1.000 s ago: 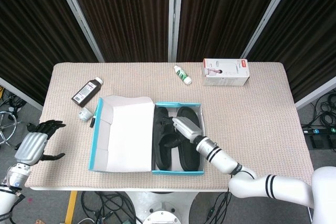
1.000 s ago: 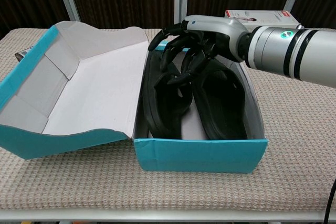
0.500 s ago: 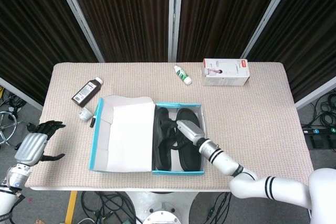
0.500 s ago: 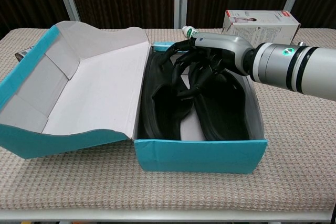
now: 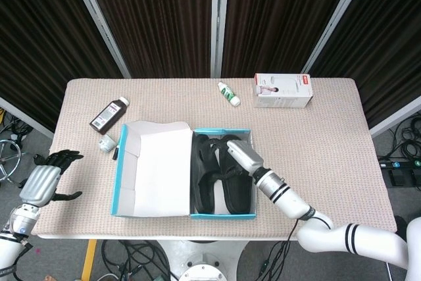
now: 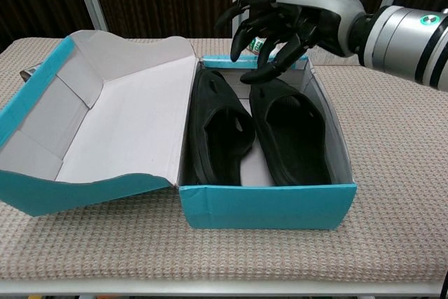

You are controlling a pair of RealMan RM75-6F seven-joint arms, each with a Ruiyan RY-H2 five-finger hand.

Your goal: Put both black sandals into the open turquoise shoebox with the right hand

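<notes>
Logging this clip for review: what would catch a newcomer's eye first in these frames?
The open turquoise shoebox sits at the table's near middle, its lid flapped out to the left, with both black sandals lying side by side inside. Above the box's far end hovers the right hand, fingers spread and holding nothing. The left hand hangs off the table's left edge.

Colours and patterns of the items on the beige woven desk [image 5: 329, 143].

The shoebox [image 6: 266, 209] is finished in turquoise outside, with a pale grey-white lining on its lid flap [image 6: 133, 120]; both sandals [image 6: 220, 127] [image 6: 294, 134] are plain black. The right hand [image 6: 280, 22] is shown with black fingers and a silver-grey back, on a white arm banded in black; the left hand [image 5: 45, 179] is coloured alike. A dark brown bottle [image 5: 109, 115] with a white cap, a white bottle [image 5: 229, 93] marked green, and a white carton [image 5: 283, 91] with a red patch are also present.
</notes>
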